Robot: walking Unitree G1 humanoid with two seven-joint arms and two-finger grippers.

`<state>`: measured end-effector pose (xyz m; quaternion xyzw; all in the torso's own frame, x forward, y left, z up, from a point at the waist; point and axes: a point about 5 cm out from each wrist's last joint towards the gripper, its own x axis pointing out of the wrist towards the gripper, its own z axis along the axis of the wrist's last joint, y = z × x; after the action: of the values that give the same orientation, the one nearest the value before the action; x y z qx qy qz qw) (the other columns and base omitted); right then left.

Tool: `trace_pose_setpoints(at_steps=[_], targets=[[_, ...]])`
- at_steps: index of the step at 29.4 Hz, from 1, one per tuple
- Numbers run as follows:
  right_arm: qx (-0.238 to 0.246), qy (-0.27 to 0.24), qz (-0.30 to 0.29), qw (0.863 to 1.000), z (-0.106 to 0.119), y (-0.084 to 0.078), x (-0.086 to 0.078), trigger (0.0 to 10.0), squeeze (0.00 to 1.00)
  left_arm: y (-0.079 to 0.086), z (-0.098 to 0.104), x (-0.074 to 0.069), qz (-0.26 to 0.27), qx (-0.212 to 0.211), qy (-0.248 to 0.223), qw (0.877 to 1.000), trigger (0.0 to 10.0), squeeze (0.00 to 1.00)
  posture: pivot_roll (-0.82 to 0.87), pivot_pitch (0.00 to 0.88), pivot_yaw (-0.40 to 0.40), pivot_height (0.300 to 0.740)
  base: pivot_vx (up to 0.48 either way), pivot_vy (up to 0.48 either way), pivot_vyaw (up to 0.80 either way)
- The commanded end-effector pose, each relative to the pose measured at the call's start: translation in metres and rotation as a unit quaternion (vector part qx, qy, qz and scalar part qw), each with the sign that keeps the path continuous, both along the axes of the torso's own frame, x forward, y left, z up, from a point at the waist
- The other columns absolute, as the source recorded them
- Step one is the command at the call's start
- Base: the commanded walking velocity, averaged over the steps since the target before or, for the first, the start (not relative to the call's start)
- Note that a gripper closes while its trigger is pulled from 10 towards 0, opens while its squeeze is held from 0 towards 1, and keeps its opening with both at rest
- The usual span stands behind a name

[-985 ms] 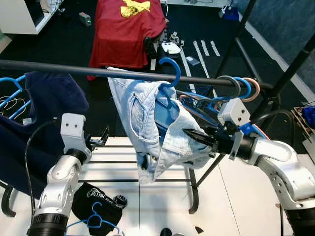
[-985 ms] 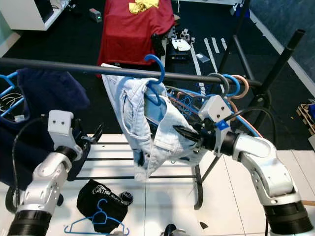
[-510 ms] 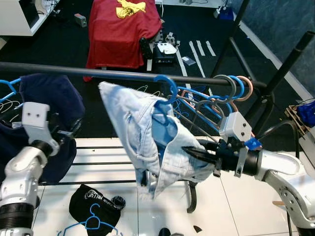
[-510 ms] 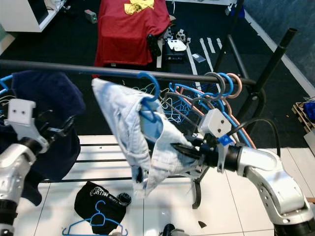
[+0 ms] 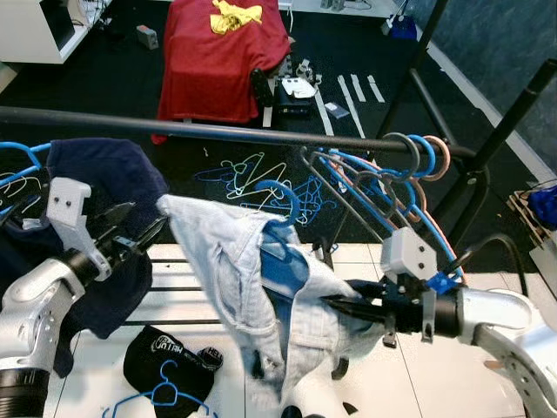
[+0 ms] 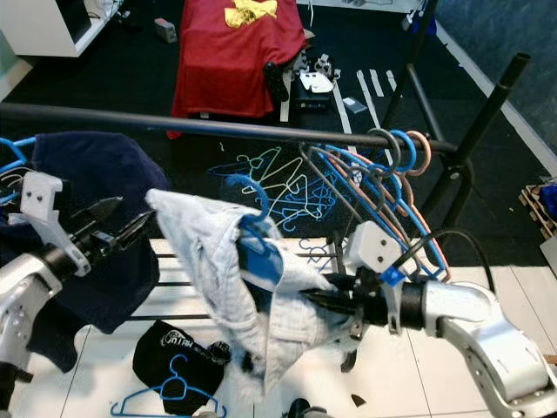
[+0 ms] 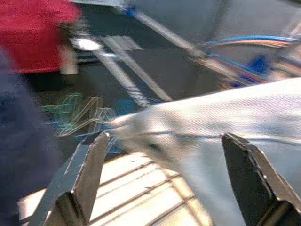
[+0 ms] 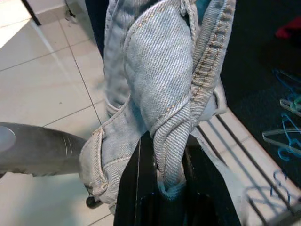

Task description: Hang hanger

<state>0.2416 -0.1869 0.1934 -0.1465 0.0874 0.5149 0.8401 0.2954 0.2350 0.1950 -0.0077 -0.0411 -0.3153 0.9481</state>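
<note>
A light denim jacket (image 5: pixel 235 279) sits on a blue hanger (image 5: pixel 283 198). The hanger's hook hangs free below the black rail (image 5: pixel 174 129), not on it. My right gripper (image 5: pixel 335 303) is shut on a fold at one of the jacket's shoulders, with its black fingers (image 8: pixel 136 188) pinching the denim. My left gripper (image 5: pixel 139 235) is open just left of the jacket's other shoulder. In the left wrist view the jacket (image 7: pixel 225 113) lies beyond the spread fingers (image 7: pixel 89 169).
A navy garment (image 5: pixel 96 183) hangs on the rail at left, behind my left arm. Several empty hangers (image 5: pixel 409 157) crowd the rail's right end by the rack's upright (image 5: pixel 513 113). A black bag and a blue hanger (image 5: pixel 165 361) lie on the tiles. Loose hangers (image 5: pixel 252 170) lie on the dark floor.
The jacket's hanger hook has come off the rail and dropped lower, and my right gripper has pulled the jacket away. My left gripper has swung in toward the jacket's shoulder.
</note>
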Motion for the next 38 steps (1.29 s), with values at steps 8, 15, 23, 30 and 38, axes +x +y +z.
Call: trace_pose_setpoints(at_steps=[8, 15, 23, 30, 38], targets=[[0.017, 0.004, -0.001, 1.000, 0.005, -0.005, -0.003, 0.0, 0.00, -0.021, 0.003, -0.009, -0.084, 0.010, 0.018, 0.996, 10.0, 0.00, 0.03, 0.178, -0.073, 0.740, -0.325, 0.000, 0.00], [0.010, 0.035, 0.042, 0.998, 0.001, 0.002, -0.010, 0.0, 0.00, -0.047, 0.013, -0.015, -0.154, -0.012, 0.007, 0.988, 10.0, 0.00, 0.03, 0.177, -0.081, 0.740, -0.390, 0.000, 0.00], [0.008, 0.048, 0.063, 0.997, 0.000, 0.004, -0.014, 0.0, 0.00, -0.048, 0.030, -0.016, -0.173, -0.042, -0.012, 0.984, 10.0, 0.00, 0.04, 0.172, -0.080, 0.740, -0.390, 0.000, 0.00], [0.004, 0.057, 0.079, 0.995, 0.001, 0.006, -0.017, 0.0, 0.00, -0.045, 0.038, -0.014, -0.182, -0.070, -0.035, 0.980, 10.0, 0.00, 0.04, 0.166, -0.078, 0.740, -0.219, 0.000, 0.00], [-0.004, 0.071, 0.106, 0.992, 0.000, 0.008, -0.020, 0.0, 0.00, -0.053, 0.059, -0.016, -0.226, -0.108, -0.093, 0.964, 10.0, 0.00, 0.04, 0.156, -0.077, 0.740, 0.000, 0.000, 0.00]])
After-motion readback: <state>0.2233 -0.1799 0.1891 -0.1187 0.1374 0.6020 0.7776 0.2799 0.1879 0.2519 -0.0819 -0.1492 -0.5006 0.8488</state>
